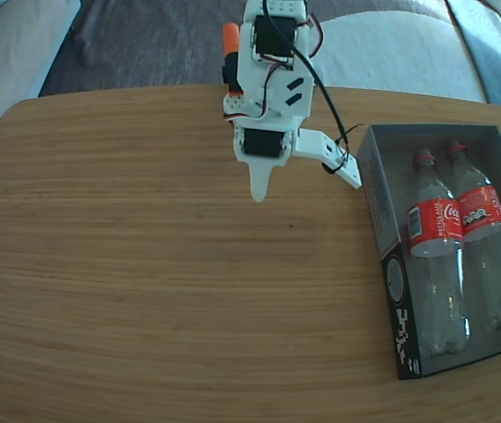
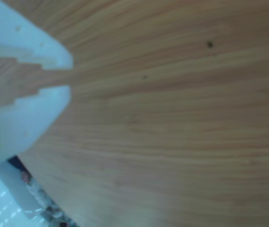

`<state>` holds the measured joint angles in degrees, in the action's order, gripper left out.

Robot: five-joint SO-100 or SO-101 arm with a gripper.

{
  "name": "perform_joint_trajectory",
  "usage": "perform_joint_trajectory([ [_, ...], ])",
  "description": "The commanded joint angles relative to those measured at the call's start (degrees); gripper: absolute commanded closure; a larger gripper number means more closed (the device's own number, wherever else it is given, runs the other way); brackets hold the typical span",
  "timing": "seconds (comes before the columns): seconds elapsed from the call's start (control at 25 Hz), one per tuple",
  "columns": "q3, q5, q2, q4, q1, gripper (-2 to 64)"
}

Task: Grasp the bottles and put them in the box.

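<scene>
Red-capped, Coca-Cola-labelled bottles (image 1: 455, 256) inside box (image 1: 372, 185).

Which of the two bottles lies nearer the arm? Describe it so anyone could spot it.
In the fixed view, find the dark box at the table's right edge. Two Coca-Cola bottles lie inside side by side; it is the left bottle, against the box's printed black wall, its neck lower in the picture.

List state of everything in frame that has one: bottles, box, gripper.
left bottle: lying in the box, neck toward the far end, red cap seen
right bottle: lying in the box beside the other, same way round, red cap seen
box: open-topped, flat on the table, holds both bottles
gripper: open, empty, over bare table left of the box
</scene>
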<state>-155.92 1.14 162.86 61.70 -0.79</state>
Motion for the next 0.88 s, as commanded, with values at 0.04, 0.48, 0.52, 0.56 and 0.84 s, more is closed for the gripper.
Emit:
perform_joint_trajectory([
  [0.04,0.4,3.3,1.2,0.6,-0.5,61.8],
  [0.48,-1.1,3.3,9.9,4.8,-0.7,61.8],
  [0.52,-1.2,3.2,10.6,5.4,-0.7,61.8],
  [0.56,-1.5,3.3,11.3,5.4,-0.7,61.8],
  [0.84,-2.4,3.5,16.6,8.4,-0.6,61.7],
])
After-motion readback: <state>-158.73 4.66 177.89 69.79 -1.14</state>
